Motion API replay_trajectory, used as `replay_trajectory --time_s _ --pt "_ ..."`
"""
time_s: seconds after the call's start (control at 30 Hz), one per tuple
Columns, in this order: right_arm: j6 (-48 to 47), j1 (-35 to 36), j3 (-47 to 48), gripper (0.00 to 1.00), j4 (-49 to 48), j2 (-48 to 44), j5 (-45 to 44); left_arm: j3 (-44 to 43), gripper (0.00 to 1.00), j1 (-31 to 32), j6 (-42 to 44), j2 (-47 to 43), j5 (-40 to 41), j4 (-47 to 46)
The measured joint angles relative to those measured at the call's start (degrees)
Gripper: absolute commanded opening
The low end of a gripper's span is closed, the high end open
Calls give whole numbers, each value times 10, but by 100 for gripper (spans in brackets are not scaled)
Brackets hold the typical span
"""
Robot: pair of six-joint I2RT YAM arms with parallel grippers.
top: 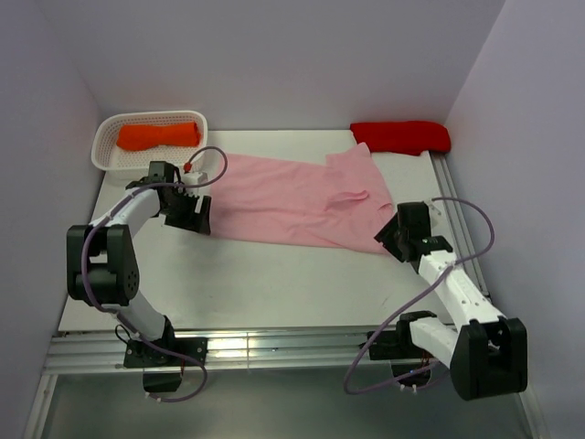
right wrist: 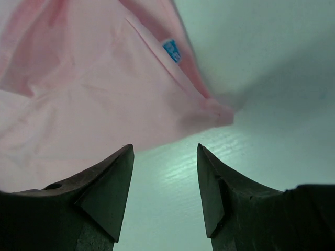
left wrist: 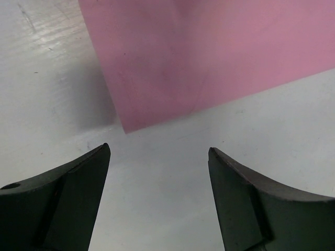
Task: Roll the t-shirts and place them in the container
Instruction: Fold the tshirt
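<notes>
A light pink t-shirt point(top: 292, 201) lies spread flat across the middle of the white table, folded lengthwise. My left gripper point(top: 203, 218) stands open just off the shirt's left end; in the left wrist view the pink corner point(left wrist: 209, 57) lies ahead of my open gripper point(left wrist: 159, 150), with bare table between the fingers. My right gripper point(top: 388, 236) is open at the shirt's right end; the right wrist view shows the pink cloth point(right wrist: 99, 89) with a blue label point(right wrist: 171, 50) just beyond the open gripper point(right wrist: 165, 147). An orange t-shirt bundle point(top: 158, 135) and a red t-shirt bundle point(top: 402, 135) sit at the back.
A white basket point(top: 105, 155) at the back left holds the orange bundle. The red bundle rests on the table's back right corner. Purple walls close in on three sides. A metal rail point(top: 274, 347) runs along the near edge.
</notes>
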State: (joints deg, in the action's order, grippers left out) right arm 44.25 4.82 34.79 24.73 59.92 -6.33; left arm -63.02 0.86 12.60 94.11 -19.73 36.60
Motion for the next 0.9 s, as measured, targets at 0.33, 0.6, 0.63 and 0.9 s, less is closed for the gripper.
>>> replay_trajectory --time_s 0.33,0.6,0.63,0.9 --pt "35 0 -82 60 -15 -49 12 0 76 -5 -38 67 2 -39" --pt "41 0 -82 59 -38 -5 -6 0 54 -5 -55 77 12 -69" --pt "41 0 -82 59 -40 0 -9 0 52 -5 -57 78 13 -72" --pt "36 -5 -76 51 -43 37 -35 0 21 -5 -63 85 25 -86"
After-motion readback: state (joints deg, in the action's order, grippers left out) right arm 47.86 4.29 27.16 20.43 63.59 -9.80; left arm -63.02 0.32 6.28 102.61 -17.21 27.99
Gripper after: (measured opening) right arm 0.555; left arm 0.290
